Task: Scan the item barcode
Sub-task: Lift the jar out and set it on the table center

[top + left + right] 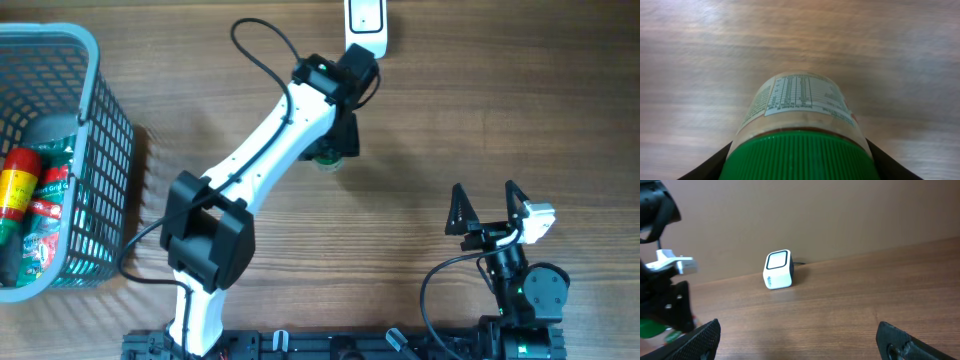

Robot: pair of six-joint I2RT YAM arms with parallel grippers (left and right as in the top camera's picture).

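The item is a jar with a ribbed green lid point(800, 157) and a white nutrition label point(800, 95). My left gripper point(800, 165) is shut on it, and a black finger point(710, 167) presses each side just below the lid. Overhead, the left gripper point(338, 135) holds the jar point(326, 160) over the table, a little below the white barcode scanner point(365, 22) at the far edge. No barcode shows on the label. My right gripper point(490, 205) stands open near the front right with nothing between its fingers. Its wrist view shows the scanner point(778, 269) standing on the table.
A grey plastic basket point(100, 130) at the left edge holds several packaged goods, among them a red and yellow bottle point(18, 182). The left arm point(260, 150) reaches diagonally across the middle of the wooden table. A black cable point(265, 45) loops beside the scanner.
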